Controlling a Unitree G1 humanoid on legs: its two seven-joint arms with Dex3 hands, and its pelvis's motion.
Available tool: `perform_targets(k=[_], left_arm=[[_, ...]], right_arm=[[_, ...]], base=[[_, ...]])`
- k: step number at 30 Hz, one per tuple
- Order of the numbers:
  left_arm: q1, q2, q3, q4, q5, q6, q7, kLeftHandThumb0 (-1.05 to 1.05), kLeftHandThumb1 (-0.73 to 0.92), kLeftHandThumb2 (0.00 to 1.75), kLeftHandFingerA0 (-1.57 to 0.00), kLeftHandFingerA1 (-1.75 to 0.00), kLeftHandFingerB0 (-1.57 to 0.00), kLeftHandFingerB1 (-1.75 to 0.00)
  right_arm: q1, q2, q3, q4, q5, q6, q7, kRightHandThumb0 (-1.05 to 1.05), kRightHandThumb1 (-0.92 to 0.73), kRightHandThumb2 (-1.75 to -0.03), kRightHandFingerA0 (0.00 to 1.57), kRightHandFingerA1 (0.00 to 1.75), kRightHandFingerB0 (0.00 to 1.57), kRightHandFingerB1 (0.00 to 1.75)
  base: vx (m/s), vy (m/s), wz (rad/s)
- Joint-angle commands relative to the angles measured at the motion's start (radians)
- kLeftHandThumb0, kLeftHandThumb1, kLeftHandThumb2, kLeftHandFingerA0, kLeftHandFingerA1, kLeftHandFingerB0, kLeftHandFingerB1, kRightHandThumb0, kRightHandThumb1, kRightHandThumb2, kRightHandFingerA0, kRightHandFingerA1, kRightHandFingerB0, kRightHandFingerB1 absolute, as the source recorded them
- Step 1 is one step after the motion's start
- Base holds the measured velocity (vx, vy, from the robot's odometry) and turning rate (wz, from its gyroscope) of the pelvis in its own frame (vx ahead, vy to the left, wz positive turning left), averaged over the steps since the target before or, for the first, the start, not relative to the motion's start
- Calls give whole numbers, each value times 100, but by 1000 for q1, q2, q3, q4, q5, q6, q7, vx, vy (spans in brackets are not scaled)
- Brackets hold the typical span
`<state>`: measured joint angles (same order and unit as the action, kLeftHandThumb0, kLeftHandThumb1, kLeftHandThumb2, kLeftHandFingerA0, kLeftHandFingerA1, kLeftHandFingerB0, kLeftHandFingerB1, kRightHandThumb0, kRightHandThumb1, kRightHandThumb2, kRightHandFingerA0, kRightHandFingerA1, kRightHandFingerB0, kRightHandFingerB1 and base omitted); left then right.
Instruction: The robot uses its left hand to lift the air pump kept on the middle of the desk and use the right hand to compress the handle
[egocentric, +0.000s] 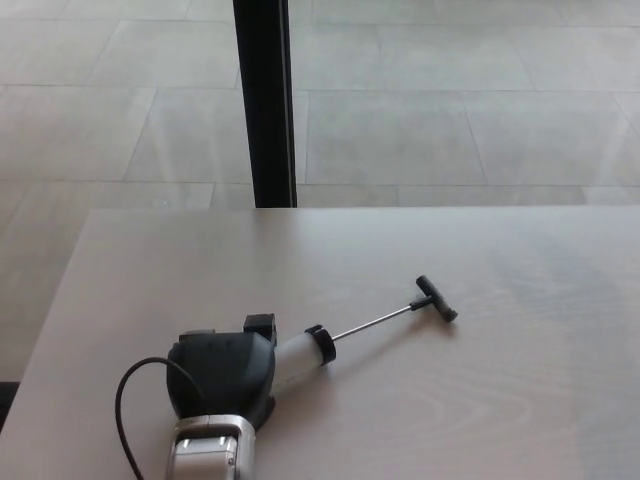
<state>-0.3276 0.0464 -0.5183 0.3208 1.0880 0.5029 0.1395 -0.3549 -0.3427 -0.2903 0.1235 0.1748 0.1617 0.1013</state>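
The left hand grips the air pump by its pale barrel, a light, stiff, likely slick tube, leaving the far-right T-handle on its thin rod free above the counter.

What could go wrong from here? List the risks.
The black left hand grips the translucent air pump cylinder at its rear end, so the pump may droop or twist. The thin metal rod is fully extended with the black T-handle far out; the right hand, not in view, must reach it accurately.
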Motion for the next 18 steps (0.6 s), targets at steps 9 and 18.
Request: perform_targets(k=[9, 18], left_arm=[[59, 106, 54, -43, -242, -527, 210, -10, 72, 97, -70, -175, -51, -170], [29, 162, 63, -70, -244, -588, 214, -11, 73, 93, -70, -175, -63, -155]], right_arm=[[-14, 38, 16, -2, -2, 43, -31, -43, -78, -64, 60, 65, 53, 44], [-32, 23, 57, 7, 5, 141, 16, -72, -92, -71, 30, 50, 26, 34]], base=[[0, 0, 0], [0, 0, 0]])
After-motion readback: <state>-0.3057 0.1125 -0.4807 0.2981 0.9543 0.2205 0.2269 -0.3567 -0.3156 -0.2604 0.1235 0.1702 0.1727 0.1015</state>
